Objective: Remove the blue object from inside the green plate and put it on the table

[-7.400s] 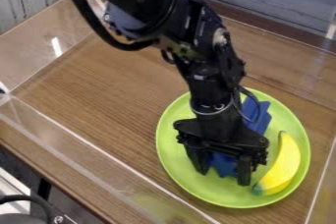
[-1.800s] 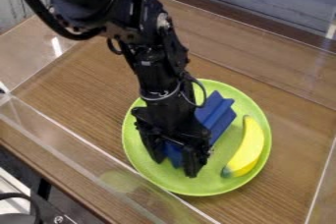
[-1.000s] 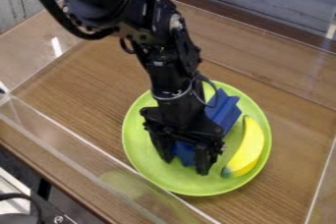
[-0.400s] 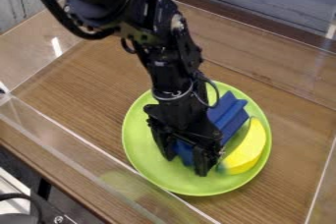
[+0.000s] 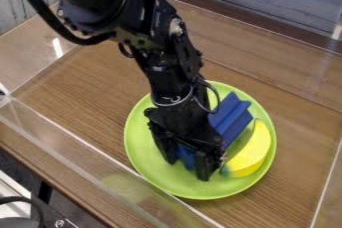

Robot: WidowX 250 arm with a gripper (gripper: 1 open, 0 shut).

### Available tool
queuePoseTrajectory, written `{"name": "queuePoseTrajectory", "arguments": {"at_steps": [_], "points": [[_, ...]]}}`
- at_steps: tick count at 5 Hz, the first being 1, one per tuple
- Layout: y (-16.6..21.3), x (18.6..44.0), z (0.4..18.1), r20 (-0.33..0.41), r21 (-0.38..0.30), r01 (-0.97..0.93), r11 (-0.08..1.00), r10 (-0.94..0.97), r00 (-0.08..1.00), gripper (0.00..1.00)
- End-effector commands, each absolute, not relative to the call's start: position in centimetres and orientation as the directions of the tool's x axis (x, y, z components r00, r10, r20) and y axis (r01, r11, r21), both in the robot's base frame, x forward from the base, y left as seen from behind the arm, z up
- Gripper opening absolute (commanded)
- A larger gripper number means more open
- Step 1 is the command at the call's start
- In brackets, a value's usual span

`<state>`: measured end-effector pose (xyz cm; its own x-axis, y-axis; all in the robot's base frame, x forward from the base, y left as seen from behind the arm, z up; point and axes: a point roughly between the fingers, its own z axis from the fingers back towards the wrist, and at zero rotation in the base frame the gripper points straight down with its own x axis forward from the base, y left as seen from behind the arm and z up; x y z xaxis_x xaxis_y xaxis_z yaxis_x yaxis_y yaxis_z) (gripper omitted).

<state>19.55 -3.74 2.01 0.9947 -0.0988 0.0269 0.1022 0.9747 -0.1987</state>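
The green plate (image 5: 139,144) lies on the table (image 5: 94,82) at the front right. In it the blue object (image 5: 235,115) lies tilted, with its right side leaning over a yellow banana (image 5: 251,154). My gripper (image 5: 189,155) points down into the plate just left of the block, its black fingers (image 5: 173,150) spread and their tips at the plate's floor. A strip of blue shows between the fingers, so the block's near end sits in the gap. The block rests in the plate and is not lifted. Whether the pads press on it is hidden.
Clear acrylic walls (image 5: 60,157) border the table at the front, left and back. The dark arm (image 5: 127,12) reaches in from the upper left over the table's middle. Bare wood lies left of and behind the plate.
The blue block has shifted right in the plate and tipped up onto the banana. The gripper has stayed down in the plate, and the plate slid left earlier on.
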Motion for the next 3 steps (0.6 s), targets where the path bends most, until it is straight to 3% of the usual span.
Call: {"name": "queuePoseTrajectory", "arguments": {"at_steps": [1,3], "points": [[-2.09,19.52,2.14,0.021,-0.192,0.139,0.972,-0.137,0.99,0.0],[-2.86,19.08,2.68,0.022,-0.187,0.173,0.967,-0.172,0.985,0.0]]}}
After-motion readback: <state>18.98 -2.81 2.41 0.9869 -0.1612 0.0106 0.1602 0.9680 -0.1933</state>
